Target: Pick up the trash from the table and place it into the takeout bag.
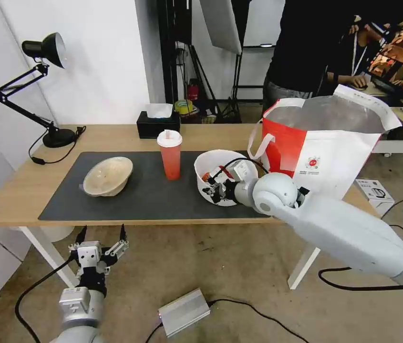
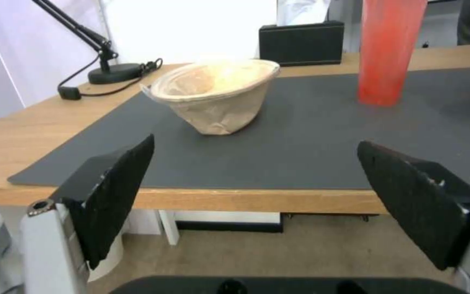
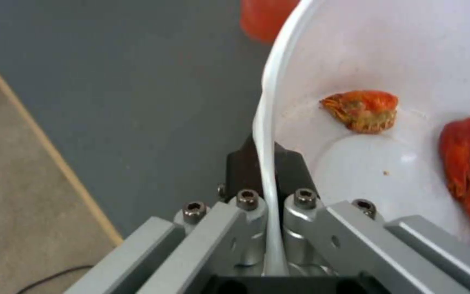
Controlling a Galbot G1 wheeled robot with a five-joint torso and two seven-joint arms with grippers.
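Gripping white bowl (image 1: 218,167) rim, right tool (image 3: 262,163) clamped; left tool (image 1: 102,236) spread, idle; bag (image 1: 325,147) holds nothing seen; cup (image 1: 170,155), beige bowl (image 1: 108,176) on worktop (image 1: 15,195).

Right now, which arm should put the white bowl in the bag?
Right. Its gripper is shut on the white bowl's rim, beside the bag. The left gripper hangs open below the table edge, far off.

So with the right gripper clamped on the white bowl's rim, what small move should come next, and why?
Probably a short lift straight up. The right gripper is shut on the white bowl's rim, one finger inside and one outside, yet the bowl seems to rest on the grey mat. The takeout bag beside it stands taller, so the bowl must rise first. The left gripper waits open below the table edge.
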